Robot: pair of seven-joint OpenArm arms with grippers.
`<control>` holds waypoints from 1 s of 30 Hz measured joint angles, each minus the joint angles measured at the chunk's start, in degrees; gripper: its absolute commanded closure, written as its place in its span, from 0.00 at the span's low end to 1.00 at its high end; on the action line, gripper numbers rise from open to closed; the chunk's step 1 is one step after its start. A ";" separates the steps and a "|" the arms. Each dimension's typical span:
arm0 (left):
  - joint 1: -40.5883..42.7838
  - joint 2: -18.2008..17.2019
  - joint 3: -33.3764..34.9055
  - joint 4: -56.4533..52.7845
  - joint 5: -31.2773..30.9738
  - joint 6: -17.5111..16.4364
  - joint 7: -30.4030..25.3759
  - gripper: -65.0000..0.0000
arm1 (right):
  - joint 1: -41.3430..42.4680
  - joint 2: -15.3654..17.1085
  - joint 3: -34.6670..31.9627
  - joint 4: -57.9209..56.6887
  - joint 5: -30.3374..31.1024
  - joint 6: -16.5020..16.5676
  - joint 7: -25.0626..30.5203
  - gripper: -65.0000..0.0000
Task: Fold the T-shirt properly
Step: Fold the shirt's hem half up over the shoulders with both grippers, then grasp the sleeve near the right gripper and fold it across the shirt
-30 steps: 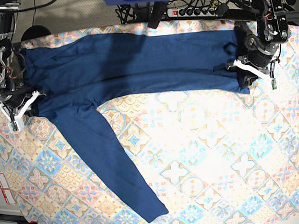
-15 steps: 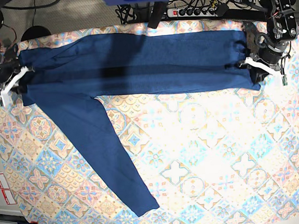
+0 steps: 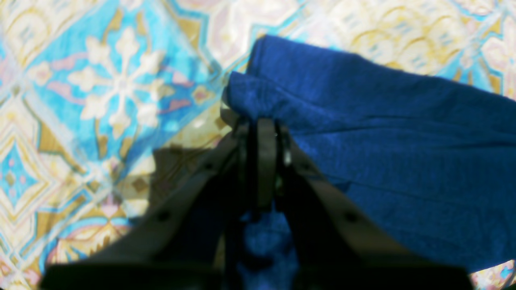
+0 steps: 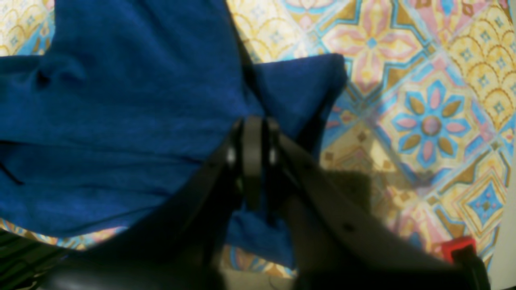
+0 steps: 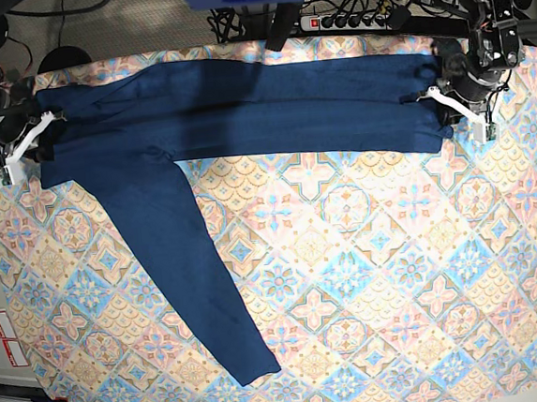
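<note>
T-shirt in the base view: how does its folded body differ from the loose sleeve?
The folded body runs as a band along the tablecloth's far edge; the sleeve slants toward the near edge. The left claw and right claw pinch the body's ends; nothing holds the sleeve. Both are plain navy, lying flat.
</note>
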 measured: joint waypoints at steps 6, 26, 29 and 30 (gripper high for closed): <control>0.33 -2.23 2.93 0.02 -0.48 -0.02 0.13 0.47 | -0.81 0.07 2.19 0.02 -3.58 0.02 -0.02 0.71; 0.76 5.66 -10.01 9.62 -17.88 0.46 -0.04 0.35 | 28.28 -3.80 -22.21 -6.75 -21.90 0.37 -0.17 0.68; 1.55 5.73 -10.12 9.62 -20.76 0.50 0.20 0.35 | 35.78 -5.27 -27.76 -16.48 -26.95 -0.46 1.14 0.68; 2.03 5.84 -10.60 9.62 -21.99 0.46 0.24 0.35 | 38.14 -6.08 -29.20 -20.06 -28.50 -0.02 1.16 0.68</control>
